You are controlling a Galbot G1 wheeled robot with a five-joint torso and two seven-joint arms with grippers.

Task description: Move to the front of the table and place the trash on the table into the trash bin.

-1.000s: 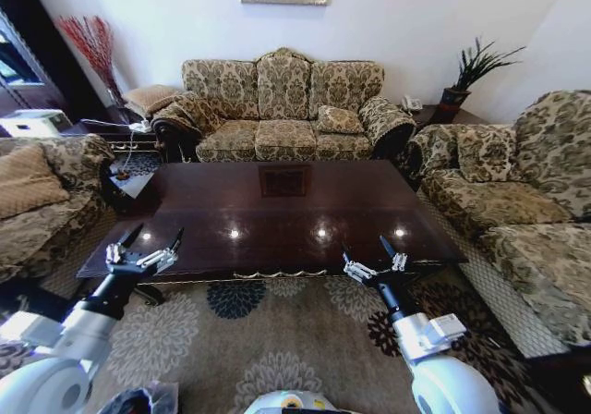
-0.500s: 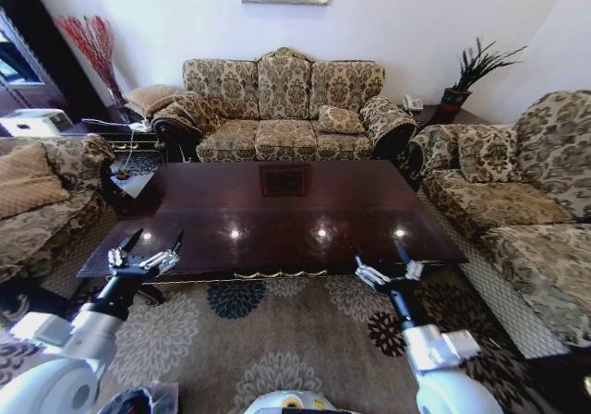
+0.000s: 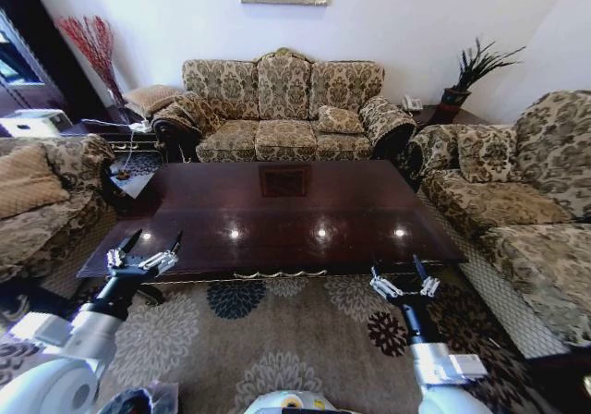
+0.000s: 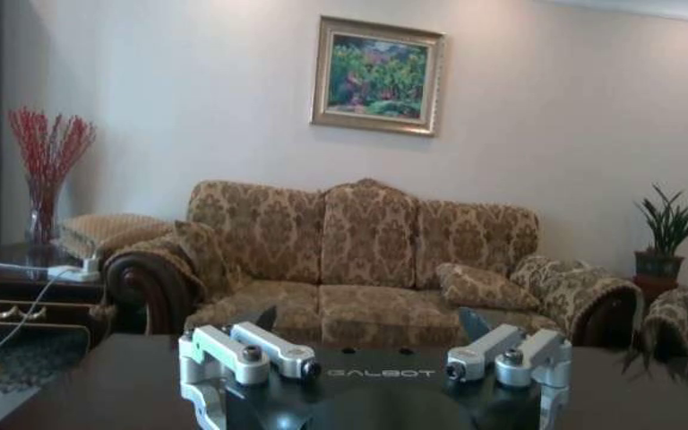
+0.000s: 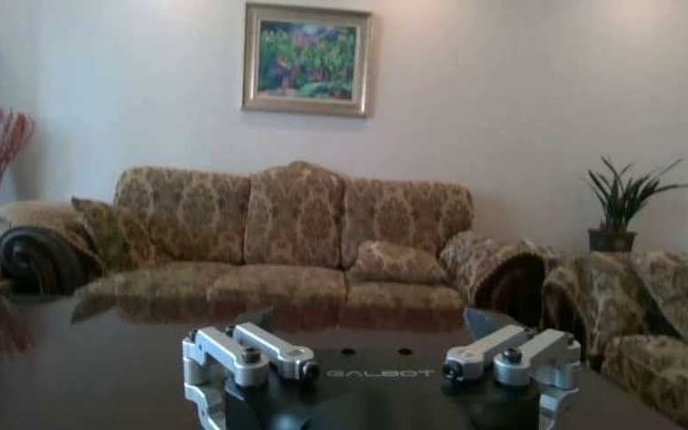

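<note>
The table (image 3: 277, 215) is a long glossy dark brown one, standing across the head view in front of me; its top reflects the ceiling lights. The trash is out of view. At the bottom left edge sits the trash bin (image 3: 140, 401), of which just the bag-lined rim shows. My left gripper (image 3: 159, 235) hangs open over the table's near left corner. My right gripper (image 3: 395, 263) is open just in front of the table's near edge, towards the right. Each wrist view shows its own open gripper, left (image 4: 368, 315) and right (image 5: 368, 313), above the dark table top (image 5: 105, 376).
A patterned sofa (image 3: 282, 109) stands behind the table, an armchair (image 3: 517, 201) to its right and another seat (image 3: 42, 201) to its left. A side table (image 3: 129, 178) with clutter is at the back left. A floral rug (image 3: 277, 340) lies between me and the table.
My right gripper has moved rightward and back toward me, off the table's front edge. The left gripper has hardly shifted.
</note>
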